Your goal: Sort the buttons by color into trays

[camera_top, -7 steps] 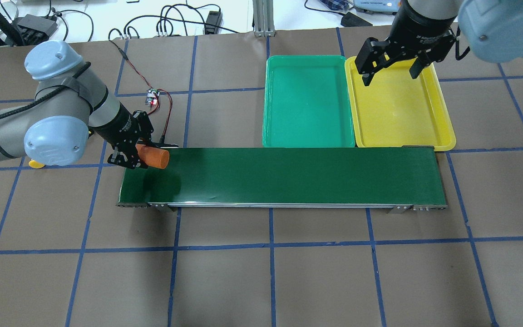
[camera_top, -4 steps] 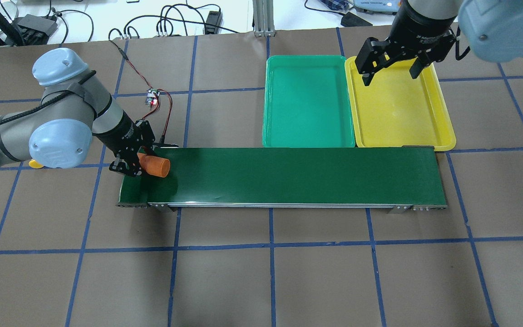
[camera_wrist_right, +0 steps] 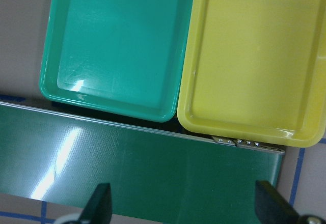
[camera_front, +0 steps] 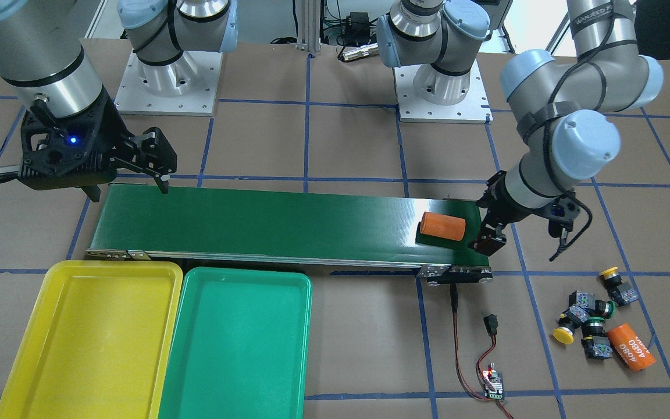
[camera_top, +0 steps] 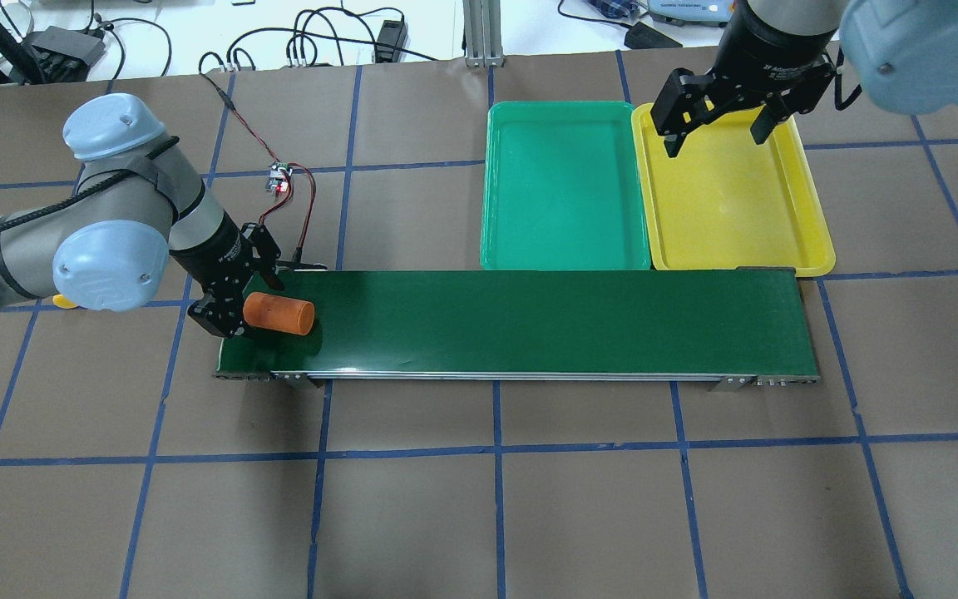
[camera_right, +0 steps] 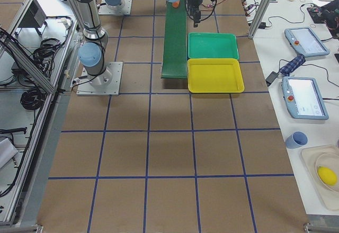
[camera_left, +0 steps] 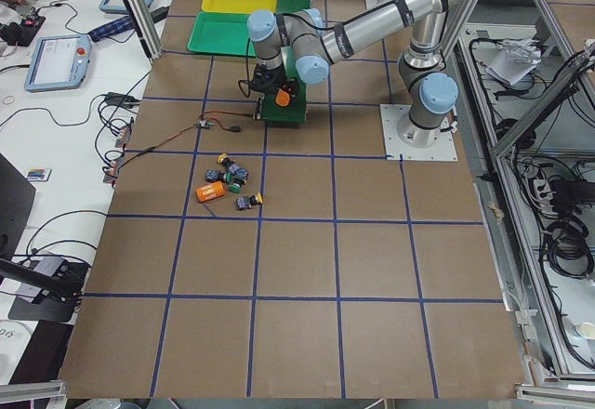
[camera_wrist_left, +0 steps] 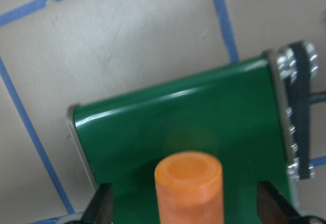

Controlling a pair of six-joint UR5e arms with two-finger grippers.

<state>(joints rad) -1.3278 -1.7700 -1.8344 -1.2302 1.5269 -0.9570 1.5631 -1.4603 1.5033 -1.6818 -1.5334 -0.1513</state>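
The buttons (camera_front: pixel 591 317), two yellow-capped and two green-capped, lie in a loose cluster on the paper beyond the belt's end on the robot's left, also seen in the exterior left view (camera_left: pixel 230 177). The green tray (camera_top: pixel 562 187) and the yellow tray (camera_top: pixel 728 200) sit side by side behind the belt, both empty. My left gripper (camera_top: pixel 248 301) is open over the belt's left end, its fingers (camera_wrist_left: pixel 102 206) standing wide of an orange cylinder (camera_top: pixel 279 314) that lies on the belt. My right gripper (camera_top: pixel 716 137) is open and empty above the belt's right end.
The long dark-green conveyor belt (camera_top: pixel 529 324) runs across the middle. A second orange cylinder marked 4680 (camera_front: pixel 631 346) lies by the buttons. A small circuit board (camera_top: pixel 280 179) with red and black wires sits behind the belt's left end.
My left gripper has moved toward the table's near side with the orange cylinder, which now lies on the belt between opened fingers. The right arm has not moved.
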